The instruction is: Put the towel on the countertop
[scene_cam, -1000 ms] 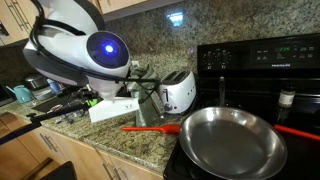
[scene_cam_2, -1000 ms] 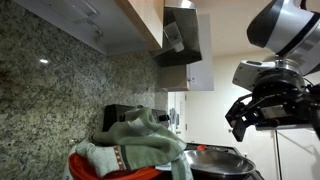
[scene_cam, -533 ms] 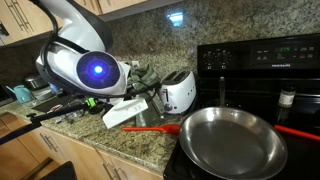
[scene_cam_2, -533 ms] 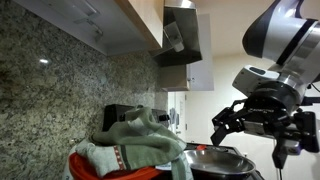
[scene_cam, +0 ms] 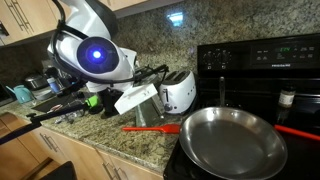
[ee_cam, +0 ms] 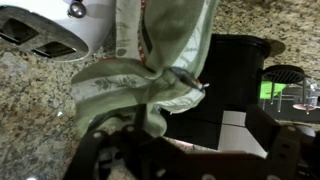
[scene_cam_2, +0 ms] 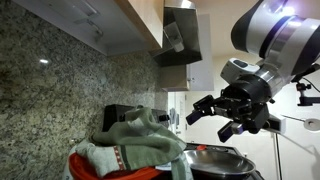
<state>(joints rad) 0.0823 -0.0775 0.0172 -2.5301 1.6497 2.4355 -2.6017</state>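
Note:
The towel is pale green with a patterned band. It lies heaped on top of a red holder by the granite backsplash. In the wrist view the towel hangs in folds just ahead of the fingers. My gripper is open and empty, apart from the towel and level with it. Its dark fingers frame the bottom of the wrist view. In an exterior view the gripper reaches toward the backsplash behind the toaster, and my arm mostly hides the towel there.
A white toaster stands on the granite countertop and shows in the wrist view. A steel pan sits on the black stove. A red utensil lies by the pan. Clutter crowds the counter's far end.
The arm has swung and the wrist has turned, bringing the open gripper closer to the towel. The towel has not moved.

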